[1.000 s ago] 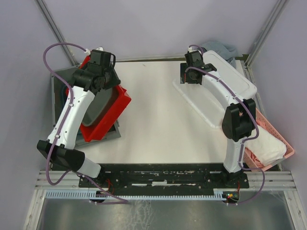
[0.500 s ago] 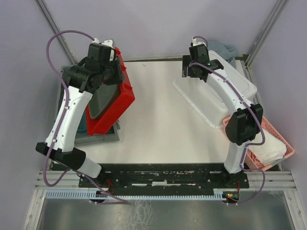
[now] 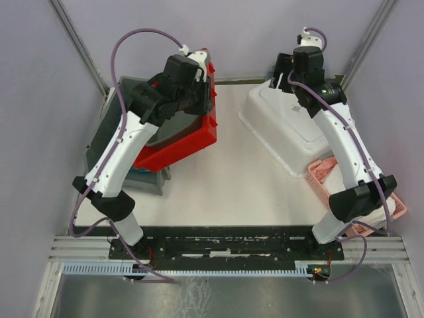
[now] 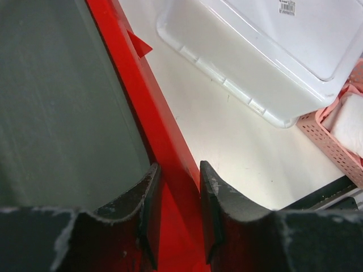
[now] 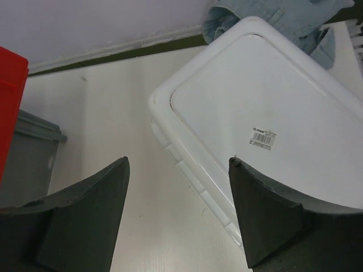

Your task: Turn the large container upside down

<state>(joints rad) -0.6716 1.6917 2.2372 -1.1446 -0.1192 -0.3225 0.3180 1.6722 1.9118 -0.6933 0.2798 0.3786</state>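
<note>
Pinch grip is what worries me here. My left claw [image 4: 178, 181] is clamped on one side wall of the big red plastic bin [image 3: 179, 149], which I take to be the container to flip. The bin is up off the white table [image 3: 218, 185] at the far left, tipped steeply on edge, so not upside down yet. A grey plastic bin [image 4: 57, 102] lies right against its inner wall, maybe nested, I can't tell.

My right claw [image 5: 177, 164] hangs wide open and empty above the white plastic tub [image 3: 285, 129], which already lies bottom-up at the far right.

Risks as I see them:
- The red wall could slide out of that narrow pinch as the weight swings over.
- The grey bin could drop out mid-turn.
- The red bin could swing into the white tub.
</note>
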